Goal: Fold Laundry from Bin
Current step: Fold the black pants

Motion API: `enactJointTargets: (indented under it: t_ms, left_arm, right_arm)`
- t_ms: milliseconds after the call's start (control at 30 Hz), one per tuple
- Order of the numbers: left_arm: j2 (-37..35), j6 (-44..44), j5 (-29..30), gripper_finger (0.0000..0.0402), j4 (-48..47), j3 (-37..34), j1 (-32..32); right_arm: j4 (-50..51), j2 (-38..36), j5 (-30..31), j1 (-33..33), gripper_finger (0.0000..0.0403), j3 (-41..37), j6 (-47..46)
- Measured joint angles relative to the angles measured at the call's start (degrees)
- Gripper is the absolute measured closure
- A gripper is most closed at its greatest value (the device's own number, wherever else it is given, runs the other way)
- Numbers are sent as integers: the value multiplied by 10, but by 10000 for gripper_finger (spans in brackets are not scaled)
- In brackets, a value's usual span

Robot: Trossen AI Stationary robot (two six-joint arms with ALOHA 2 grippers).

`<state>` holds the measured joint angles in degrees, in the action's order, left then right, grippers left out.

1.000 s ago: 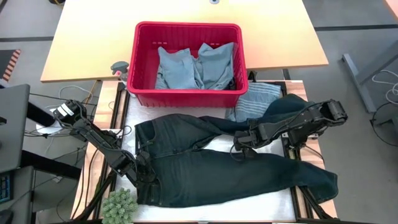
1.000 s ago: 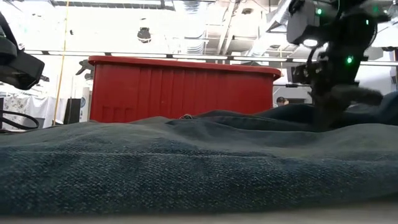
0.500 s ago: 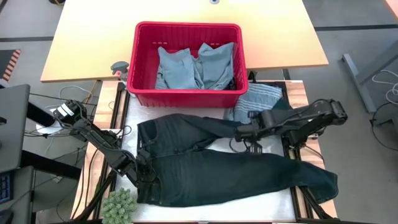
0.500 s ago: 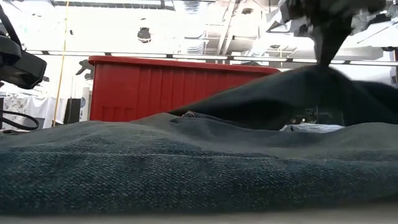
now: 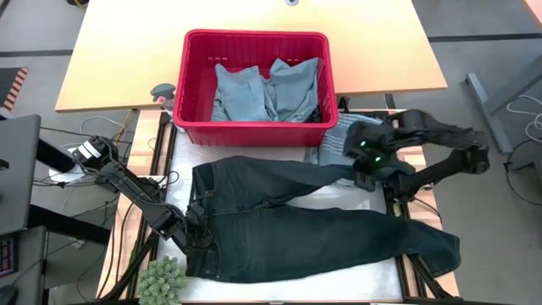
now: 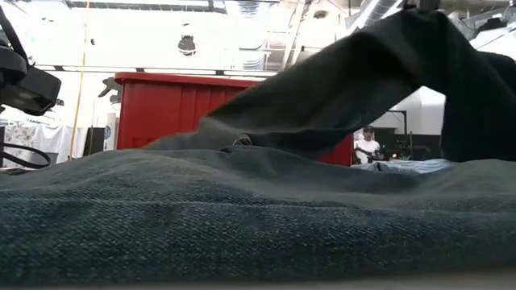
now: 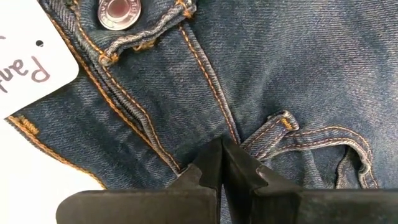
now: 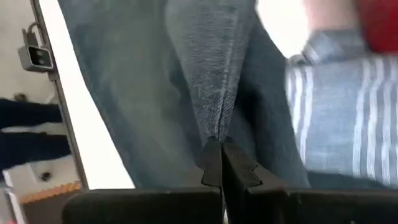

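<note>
Dark blue jeans (image 5: 296,241) lie spread on the white table, waist at the left and legs running right. My left gripper (image 5: 193,230) is shut on them at the waist end. My right gripper (image 5: 362,172) is shut on the far leg (image 6: 347,89) and holds it raised above the table. The red bin (image 5: 254,127) stands at the far side with light blue garments (image 5: 267,89) inside. A grey-blue striped garment (image 5: 343,140) lies on the table under my right gripper, just right of the bin's near corner. My left gripper has its shut fingertips (image 7: 208,165) on the jeans' front by the fly seam (image 7: 214,121), just below the button and beside a belt loop. The denim there lies flat on the table. Whether cloth is pinched between the fingers is hidden by them. My right gripper pinches a narrow fold of the far leg's denim (image 8: 214,118) between its two fingers. The leg is lifted clear there. It slopes down taut toward the waist on the left and hangs down on the right side of the fingers.
A white tag with handwriting (image 7: 31,68) sits at the waistband. A small green plant (image 5: 161,280) stands at the table's near left corner. A person (image 6: 367,143) shows far off in the room. A wooden table lies beyond the bin.
My right gripper has risen and gone toward the table's right and far edges with the far leg. The leg has lifted off the table and drawn taut from the waist. The waist end, under my still left gripper, has stayed about where it was.
</note>
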<state>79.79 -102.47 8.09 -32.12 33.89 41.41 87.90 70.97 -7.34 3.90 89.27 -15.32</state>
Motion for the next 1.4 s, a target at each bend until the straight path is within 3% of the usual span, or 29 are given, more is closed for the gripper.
enactJointTargets:
  t_ms: [133,367,567,733,900,1067,1233,1400]
  left_arm:
    - [0,4,-1,401,-1,0,0]
    - [0,13,-1,402,-1,0,0]
    - [0,-1,-5,401,-1,0,0]
    - [0,-14,-8,402,2,0,0]
    - [0,-18,-9,401,3,0,0]
    - [0,-22,-3,401,4,0,1]
    - [0,-19,3,401,5,0,1]
    - [0,-22,23,401,6,0,1]
  right_arm:
    - [13,-17,-32,90,385,-10,15]
    - [-5,23,-198,276,385,-63,131]
    - [-82,117,-195,366,383,-110,207]
    - [-81,176,-188,386,305,-111,263]
    - [-70,164,-99,387,223,-68,314]
    - [-69,114,51,384,189,1,296]
    - [-59,22,130,321,189,16,138]
    - [-37,-71,295,159,200,-41,-62]
